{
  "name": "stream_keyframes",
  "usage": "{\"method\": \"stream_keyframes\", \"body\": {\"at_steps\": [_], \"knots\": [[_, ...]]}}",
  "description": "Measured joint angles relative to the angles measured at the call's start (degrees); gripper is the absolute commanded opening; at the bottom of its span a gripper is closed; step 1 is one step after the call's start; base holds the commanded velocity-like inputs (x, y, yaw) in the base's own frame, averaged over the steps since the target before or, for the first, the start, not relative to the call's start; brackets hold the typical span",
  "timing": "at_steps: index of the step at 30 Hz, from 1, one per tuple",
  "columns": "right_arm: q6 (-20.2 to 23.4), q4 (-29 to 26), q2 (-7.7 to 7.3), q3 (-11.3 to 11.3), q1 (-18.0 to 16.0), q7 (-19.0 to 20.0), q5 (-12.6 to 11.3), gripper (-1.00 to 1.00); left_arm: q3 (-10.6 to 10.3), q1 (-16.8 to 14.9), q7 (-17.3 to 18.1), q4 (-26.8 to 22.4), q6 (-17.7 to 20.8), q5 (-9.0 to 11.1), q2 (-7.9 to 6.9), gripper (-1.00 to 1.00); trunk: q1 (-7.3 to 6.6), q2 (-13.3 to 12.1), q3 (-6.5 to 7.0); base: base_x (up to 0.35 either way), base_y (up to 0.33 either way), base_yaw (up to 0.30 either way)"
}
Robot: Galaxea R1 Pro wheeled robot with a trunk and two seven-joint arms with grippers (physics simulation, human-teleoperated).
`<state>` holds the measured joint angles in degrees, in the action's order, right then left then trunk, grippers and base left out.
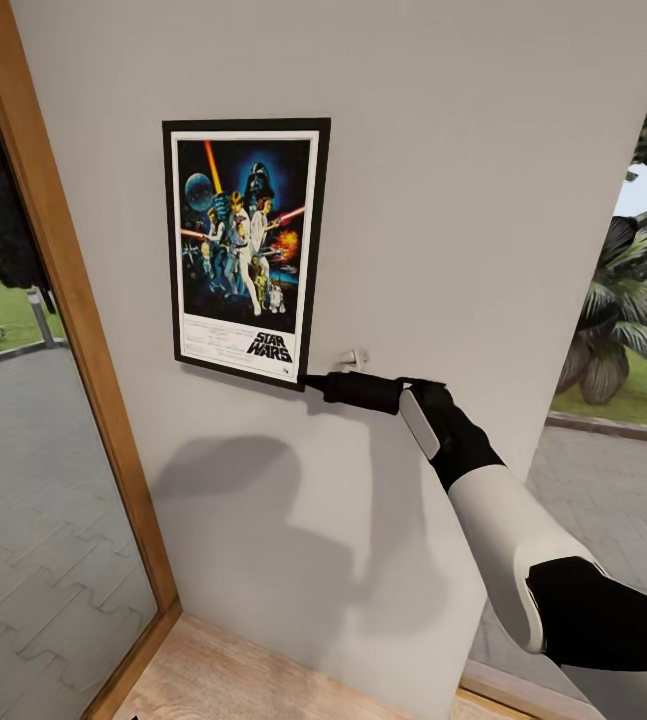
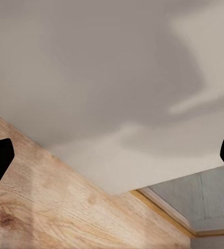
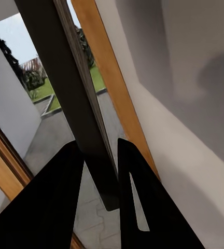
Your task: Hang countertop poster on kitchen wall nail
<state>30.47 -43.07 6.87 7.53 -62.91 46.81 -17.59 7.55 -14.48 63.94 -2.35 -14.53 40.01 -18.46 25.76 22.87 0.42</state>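
Note:
The Star Wars poster (image 1: 246, 250) in its black frame is held just in front of the pale wall, upright with the title at the bottom. My right gripper (image 1: 315, 382) reaches in from the right and is shut on the frame's lower right corner. In the right wrist view the dark frame edge (image 3: 65, 67) runs between the two black fingers (image 3: 55, 197), which pinch it. A small pale wall nail (image 1: 351, 357) sticks out just right of that corner, above the gripper. My left gripper (image 2: 112, 161) is open, its fingertips far apart over wooden floor. The kitchen countertop is out of view.
A tall wood-framed glass panel (image 1: 63, 300) stands left of the wall, with paving and lawn behind it. Another opening at the right shows palm plants (image 1: 633, 320). Light wooden flooring (image 1: 243, 680) meets the wall's base.

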Motion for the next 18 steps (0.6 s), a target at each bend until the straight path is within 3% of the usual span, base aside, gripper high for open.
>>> {"method": "stream_keyframes", "body": {"at_steps": [18], "knots": [[-0.06, 0.04, 0.00, 0.00, 0.00, 0.00, 0.00, -1.00, 0.00, 0.00, 0.00, 0.00, 0.00, 0.00, 0.00, 1.00, 0.00, 0.00, 0.00, 0.000, 0.000, 0.000]]}}
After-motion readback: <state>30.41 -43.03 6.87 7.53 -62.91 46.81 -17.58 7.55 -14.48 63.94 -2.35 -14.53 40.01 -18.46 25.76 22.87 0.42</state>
